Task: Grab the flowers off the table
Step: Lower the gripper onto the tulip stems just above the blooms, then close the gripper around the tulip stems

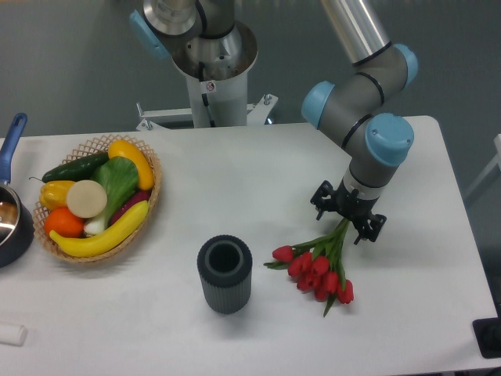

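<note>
The flowers [317,270] are a small bunch of red tulips with green stems and leaves. They lie on the white table [258,180] right of centre, heads toward the front and stems pointing back and right. My gripper [345,222] points straight down over the stem ends, with its black knuckles on either side of them. The stems run up under the gripper body, with the fingertips spread on either side. The jaws are open, not closed on the stems.
A dark grey ribbed cylindrical vase [225,274] stands upright left of the flowers. A wicker basket [149,205] of fruit and vegetables sits at the left. A blue-handled pan [12,219] is at the left edge. My own arm's base [210,70] stands behind the table.
</note>
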